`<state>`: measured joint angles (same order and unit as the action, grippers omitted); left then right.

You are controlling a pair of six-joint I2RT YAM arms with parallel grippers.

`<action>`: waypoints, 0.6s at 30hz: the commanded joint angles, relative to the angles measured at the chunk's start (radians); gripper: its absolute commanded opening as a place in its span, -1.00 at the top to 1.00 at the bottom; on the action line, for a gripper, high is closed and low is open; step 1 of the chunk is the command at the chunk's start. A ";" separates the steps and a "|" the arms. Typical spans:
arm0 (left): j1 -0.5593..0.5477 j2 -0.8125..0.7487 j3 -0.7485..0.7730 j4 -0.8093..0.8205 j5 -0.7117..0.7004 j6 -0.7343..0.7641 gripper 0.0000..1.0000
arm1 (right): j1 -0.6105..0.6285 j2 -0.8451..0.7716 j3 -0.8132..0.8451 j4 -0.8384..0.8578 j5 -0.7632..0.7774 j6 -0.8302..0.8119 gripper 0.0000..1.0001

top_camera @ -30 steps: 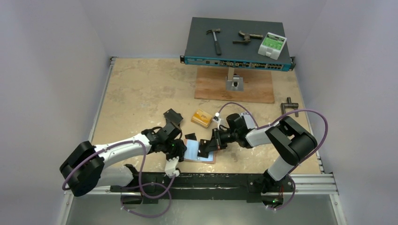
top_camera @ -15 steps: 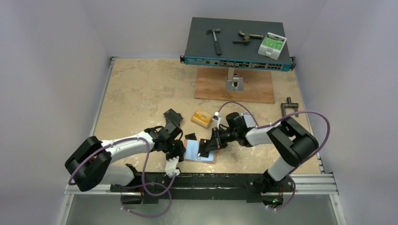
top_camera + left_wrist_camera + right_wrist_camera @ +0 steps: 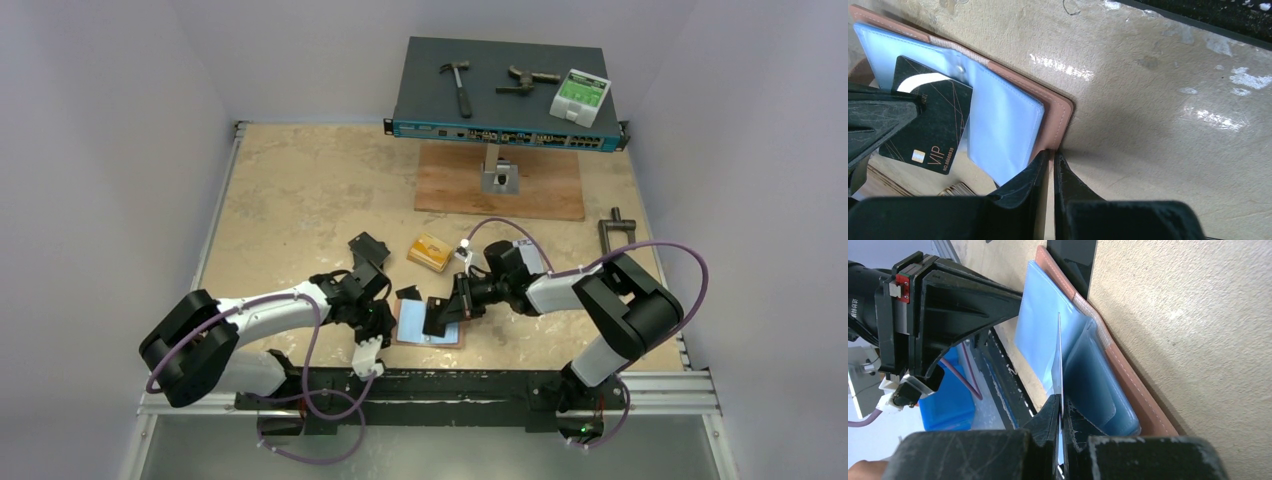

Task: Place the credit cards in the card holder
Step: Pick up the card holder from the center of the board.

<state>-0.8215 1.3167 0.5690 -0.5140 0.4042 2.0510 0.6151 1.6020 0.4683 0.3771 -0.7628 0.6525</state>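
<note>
Card holder [image 3: 1063, 107]: one, lying open, near edge of table [image 3: 300, 200].
Left gripper [image 3: 1050, 162]: clamped on its corner.
Right gripper [image 3: 1060, 407]: pinching one black card [image 3: 930, 122], in the blue sleeve.
Farther back: one orange stack [image 3: 430, 252], one black stack [image 3: 367, 245].

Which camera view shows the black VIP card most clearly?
The left wrist view: the black VIP card faces the camera, print readable, at the card holder's blue pocket. The right wrist view shows only its thin edge in the shut right gripper. The top external view shows just a small dark shape.
</note>
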 commanded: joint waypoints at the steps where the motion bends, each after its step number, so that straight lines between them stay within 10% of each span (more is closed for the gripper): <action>1: -0.010 0.007 -0.008 -0.016 0.042 0.129 0.87 | -0.001 -0.005 -0.015 0.025 -0.017 0.014 1.00; 18: -0.024 -0.003 -0.029 -0.003 0.027 0.117 0.88 | -0.008 -0.018 0.019 -0.022 0.032 0.047 1.00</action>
<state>-0.8345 1.3167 0.5621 -0.5076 0.4065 2.0510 0.6106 1.6009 0.4675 0.3618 -0.7578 0.6899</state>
